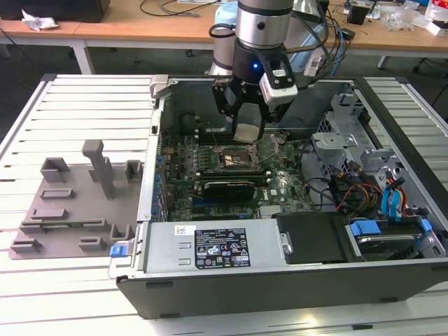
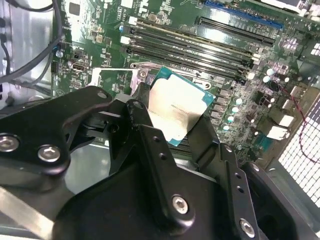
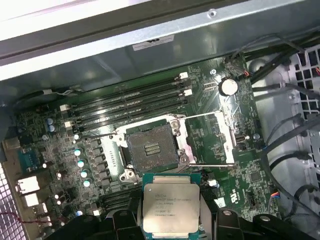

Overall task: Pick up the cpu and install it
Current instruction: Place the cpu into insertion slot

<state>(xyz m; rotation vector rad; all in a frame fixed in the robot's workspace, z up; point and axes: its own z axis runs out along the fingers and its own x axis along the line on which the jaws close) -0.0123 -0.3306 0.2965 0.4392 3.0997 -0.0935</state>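
The cpu (image 1: 248,133) is a small flat square chip with a silvery top, held in the air by my gripper (image 1: 248,128), which is shut on its two side edges. It hangs inside the open computer case, a little above the motherboard and just beside the socket (image 1: 234,158). In the first wrist view the cpu (image 3: 170,207) sits apart from the bare black socket (image 3: 152,147), whose metal frame (image 3: 212,137) is swung open to one side. In the second wrist view the cpu (image 2: 175,110) is tilted between the black fingers (image 2: 140,117).
The case (image 1: 210,248) lies open on a slatted white table, with memory slots (image 3: 130,102), a card (image 1: 227,187), loose cables (image 1: 350,189) and drive bays (image 1: 392,231) around the socket. A grey tray (image 1: 70,210) lies at the exterior view's left.
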